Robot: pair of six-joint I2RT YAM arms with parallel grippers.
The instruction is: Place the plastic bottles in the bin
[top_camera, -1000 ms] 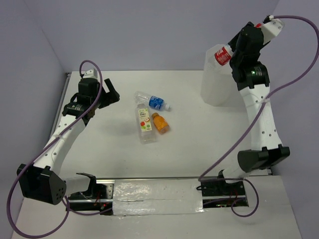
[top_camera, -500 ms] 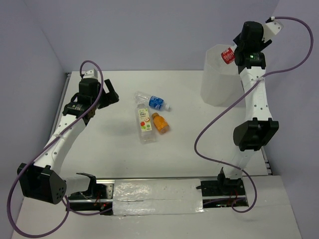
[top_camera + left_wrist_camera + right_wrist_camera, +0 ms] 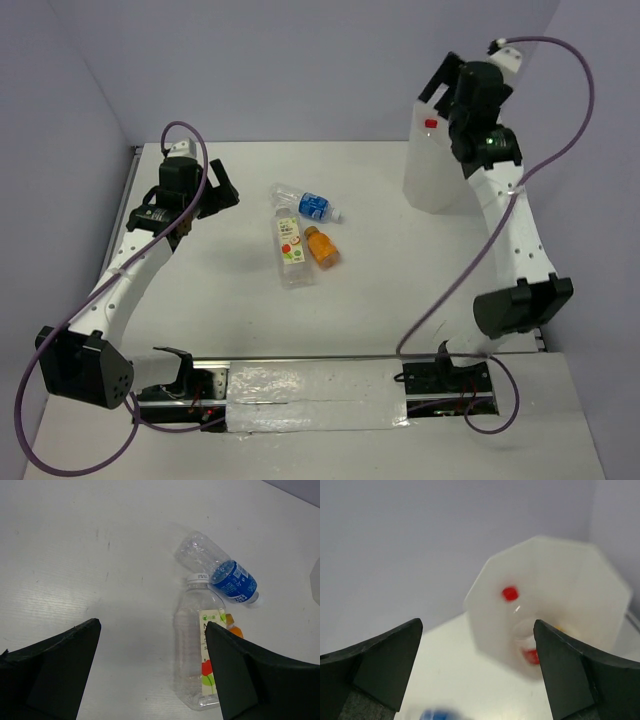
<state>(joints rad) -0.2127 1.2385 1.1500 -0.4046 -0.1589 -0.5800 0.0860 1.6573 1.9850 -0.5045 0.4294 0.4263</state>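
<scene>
The bin [image 3: 428,170] stands at the back right, tall, translucent and white. My right gripper [image 3: 442,90] hangs open and empty above its mouth. In the right wrist view the gripper [image 3: 477,630] looks down into the bin [image 3: 580,575], where the red-capped bottle [image 3: 520,630] lies blurred, clear of my fingers. Three bottles lie mid-table: the blue-labelled one [image 3: 313,205], the fruit-labelled one [image 3: 291,250] and the orange one [image 3: 321,246]. My left gripper [image 3: 222,192] hovers open to their left. In its wrist view [image 3: 152,630] the blue-labelled [image 3: 220,570], fruit-labelled [image 3: 197,655] and orange [image 3: 233,629] bottles lie ahead.
The table's left edge [image 3: 128,200] runs close beside the left arm. Purple-grey walls close in the back and both sides. The bin stands near the back right corner of the table.
My right gripper opened and let go of the red-capped bottle, which dropped into the bin. The right wrist swung a little left over the bin. The left arm stayed still.
</scene>
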